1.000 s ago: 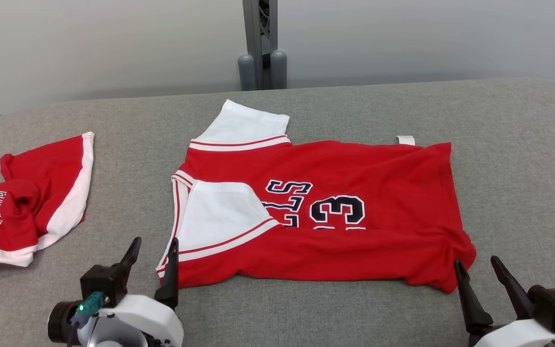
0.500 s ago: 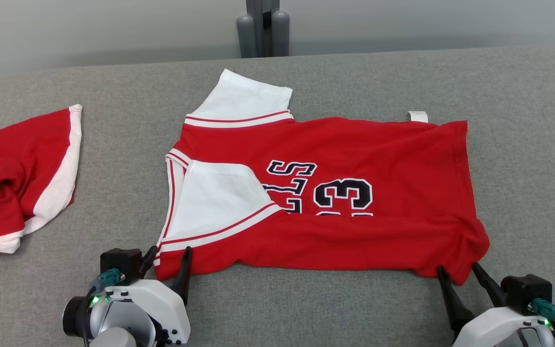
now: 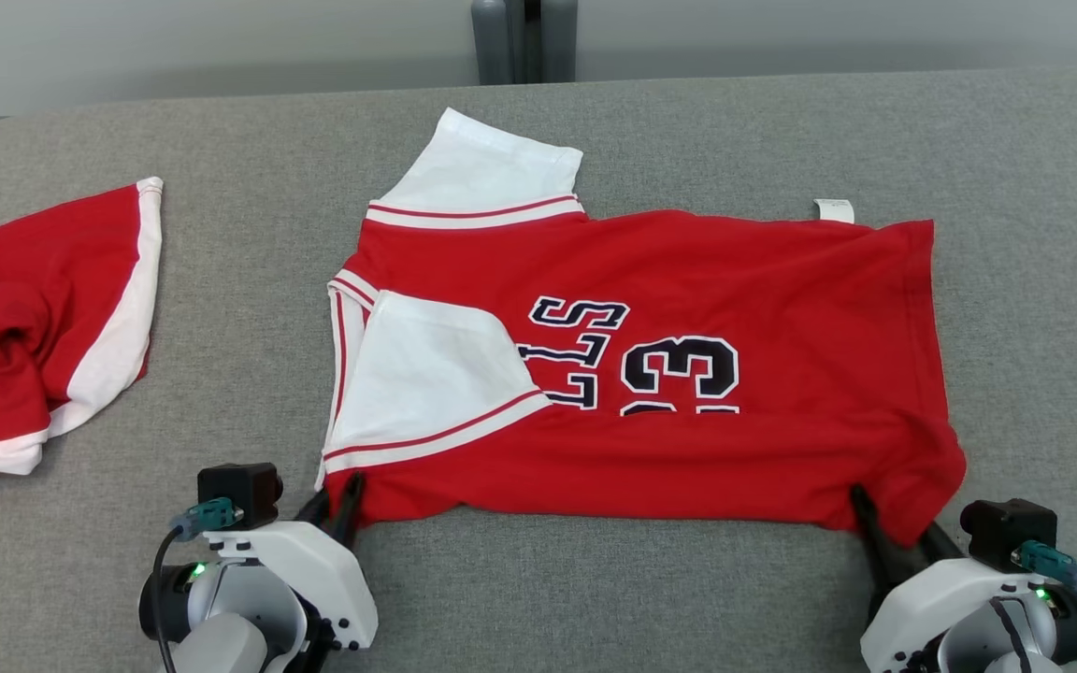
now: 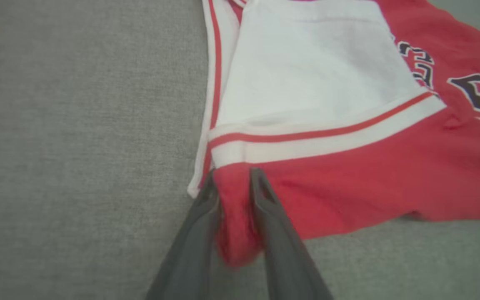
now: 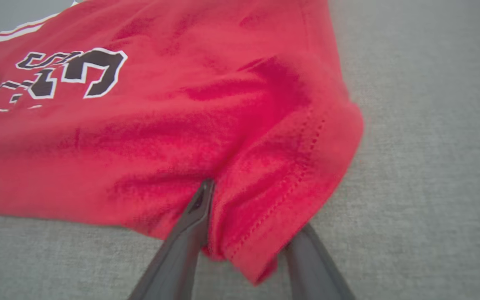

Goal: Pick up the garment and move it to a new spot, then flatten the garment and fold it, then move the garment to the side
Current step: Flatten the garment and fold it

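The garment [image 3: 688, 308], a red jersey with white sleeves and dark "23" lettering, lies folded lengthwise on the grey table [image 3: 1015, 187]. My left gripper [image 3: 340, 491] sits at its near-left corner. In the left wrist view the left gripper [image 4: 233, 179] is shut on a bunched ridge of red fabric [image 4: 238, 225] just below the white sleeve band. My right gripper [image 3: 894, 519] is at the near-right hem corner. In the right wrist view the right gripper [image 5: 252, 208] has its fingers apart astride that corner, with cloth draped over one finger.
A second red and white garment [image 3: 43, 346] lies crumpled at the table's left edge. A grey post [image 3: 524, 37] stands behind the far edge. Bare grey table lies beyond the jersey and to its right.
Both grippers have come down onto the jersey's near corners and narrowed, the left pinching fabric. The head camera has tilted down, shifting the whole picture.
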Motion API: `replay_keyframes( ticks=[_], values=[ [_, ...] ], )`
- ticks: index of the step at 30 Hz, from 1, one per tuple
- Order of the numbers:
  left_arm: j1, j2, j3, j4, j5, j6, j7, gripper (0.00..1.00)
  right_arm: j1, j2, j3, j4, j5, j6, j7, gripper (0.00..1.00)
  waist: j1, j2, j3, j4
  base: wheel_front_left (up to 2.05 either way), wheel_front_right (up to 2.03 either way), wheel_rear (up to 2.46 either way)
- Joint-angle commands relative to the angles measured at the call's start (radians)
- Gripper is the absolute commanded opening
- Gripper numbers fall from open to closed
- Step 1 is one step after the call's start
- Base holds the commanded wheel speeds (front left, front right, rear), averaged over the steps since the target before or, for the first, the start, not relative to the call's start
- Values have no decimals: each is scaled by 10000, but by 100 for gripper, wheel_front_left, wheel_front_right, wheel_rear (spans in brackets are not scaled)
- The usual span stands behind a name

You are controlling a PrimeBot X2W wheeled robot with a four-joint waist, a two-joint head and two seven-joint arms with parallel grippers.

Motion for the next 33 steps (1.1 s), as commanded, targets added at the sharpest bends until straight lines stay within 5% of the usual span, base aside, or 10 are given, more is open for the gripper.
replay_keyframes(
  ticks=[1, 9, 19, 31, 32, 33],
  values=[
    [179, -29, -121, 134, -104, -29, 215, 0, 32, 6, 127, 227, 164, 0, 143, 0, 0, 0, -1, 30, 0, 0, 0],
    [549, 185, 20, -628, -299, 41, 204, 0, 455, -434, 282, -282, 1073, -3, 790, 0, 0, 0, -125, 110, 0, 0, 0],
    [1885, 969, -98, -2858, -365, 559, 816, 0, 1929, -1326, -205, -2700, 1713, -3, 2768, 0, 0, 0, -310, 214, 0, 0, 0],
    [3121, 1369, -467, -4860, -418, 1314, 1556, 0, 3113, -1048, -773, -3890, 1711, -3, 4063, 0, 0, 0, -205, 371, 0, 0, 0],
    [3092, 1354, -494, -4837, -427, 1311, 1583, 0, 3108, -1055, -744, -3899, 1691, -1, 4095, 31, 0, 0, -224, 370, 0, 0, 0],
    [3045, 1331, -526, -4792, -430, 1282, 1602, 11, 3097, -1033, -758, -3906, 1686, -1, 4075, 100, 0, 0, -251, 364, 0, 0, 0]
  ],
)
